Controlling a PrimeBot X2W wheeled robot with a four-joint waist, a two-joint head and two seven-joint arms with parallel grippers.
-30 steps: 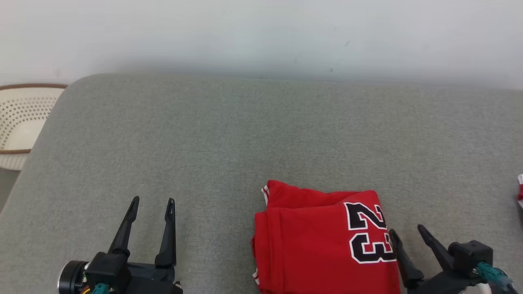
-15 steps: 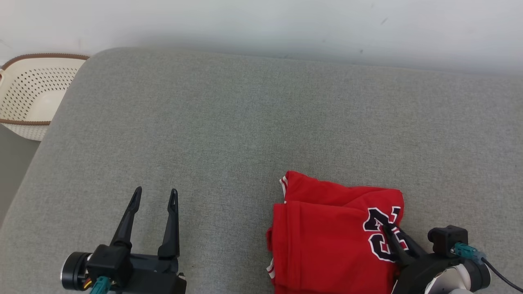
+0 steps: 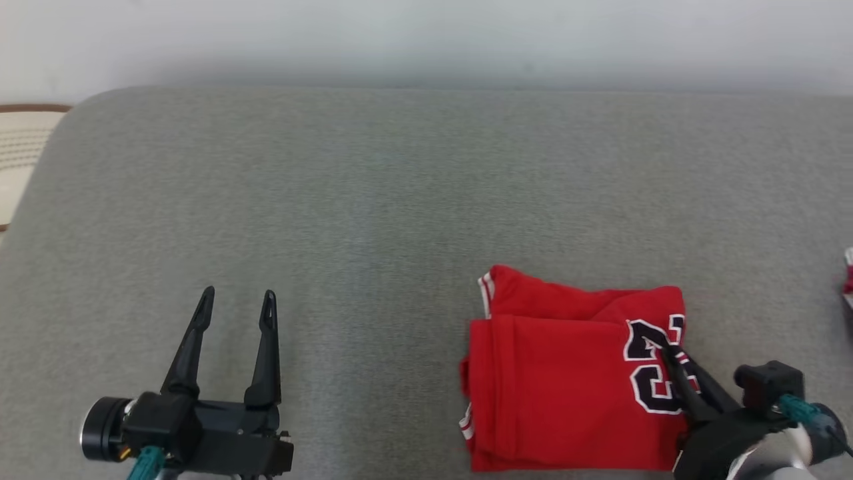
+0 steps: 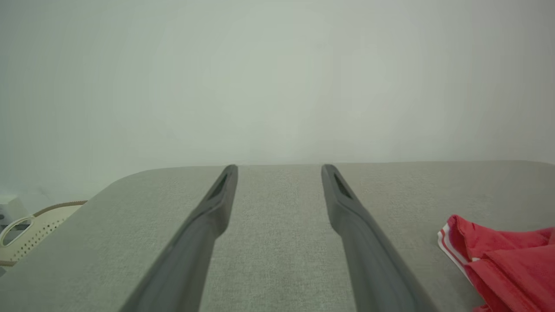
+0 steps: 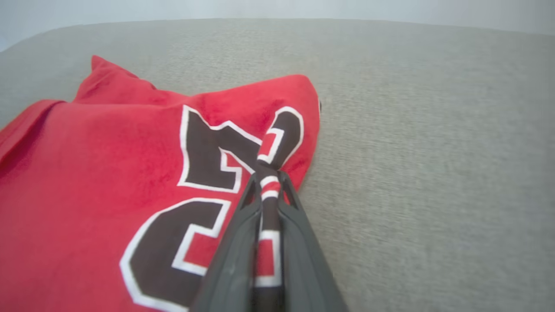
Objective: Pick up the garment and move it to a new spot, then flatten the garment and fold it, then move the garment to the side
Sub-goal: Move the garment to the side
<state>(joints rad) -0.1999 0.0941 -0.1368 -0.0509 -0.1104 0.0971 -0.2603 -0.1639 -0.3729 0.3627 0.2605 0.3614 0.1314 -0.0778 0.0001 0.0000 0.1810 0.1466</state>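
The garment [image 3: 560, 380] is a folded red jersey with a black and white "23", lying on the grey cushion [image 3: 373, 220] at the lower right of the head view. My right gripper [image 3: 668, 353] is shut on a pinched ridge of the printed cloth near the jersey's right edge. In the right wrist view the garment [image 5: 95, 182] bunches up between the closed fingers of the right gripper [image 5: 268, 177]. My left gripper [image 3: 234, 303] stands open over bare cushion at the lower left, well apart from the jersey. The left wrist view shows the left gripper [image 4: 279, 169] empty, with the garment's corner [image 4: 498, 255] to its right.
A cream perforated basket [image 3: 20, 160] stands off the cushion's left edge, also seen as the basket [image 4: 34, 225] in the left wrist view. A small red and white thing [image 3: 848, 280] lies at the right edge. A pale wall [image 3: 426, 40] rises behind the cushion.
My right gripper has closed from open onto the jersey's printed right edge, pinching cloth up. The head camera has shifted. The left gripper stays open.
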